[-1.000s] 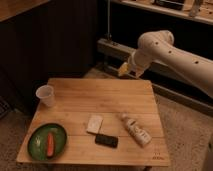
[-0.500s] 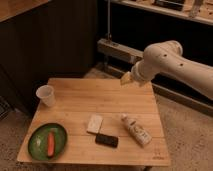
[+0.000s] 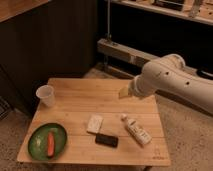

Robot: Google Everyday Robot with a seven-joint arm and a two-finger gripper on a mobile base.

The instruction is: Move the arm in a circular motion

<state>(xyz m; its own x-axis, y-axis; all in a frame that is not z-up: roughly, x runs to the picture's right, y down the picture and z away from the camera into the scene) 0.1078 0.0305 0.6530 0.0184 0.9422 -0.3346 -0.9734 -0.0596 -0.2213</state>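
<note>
Arm: the thick white arm (image 3: 172, 80) is seen reaching in from the right edge, its rounded elbow raised above the far right corner of the wooden table (image 3: 80, 95).

Gripper: the gripper (image 3: 124, 92), a pale yellowish tip, is held above the far right part of the tabletop, clear of everything on it. It is partly open; nothing appears to be carried.

Step in hand: a free sweep through the air is judged to be under way, partway round a circle; no object needs to be touched.

How it is best done: the tip should be kept at an even height above the wood, and the curve traced smoothly at a steady pace, so that the loop closes where it began. The radius is best kept modest.

Risks: the white bottle (image 3: 136, 130) lies on its side near the right edge, below the tip, and would be struck if the arm dipped. The white block (image 3: 94, 123) and the dark rectangular object (image 3: 107, 140) lie mid-table; the translucent cup (image 3: 45, 95) stands at the left; the green plate (image 3: 36, 142) with a carrot (image 3: 50, 143) sits at the near left corner.

Change from earlier: the tip has been brought towards the table's middle, and the elbow has moved with it. The tabletop objects are unmoved.
</note>
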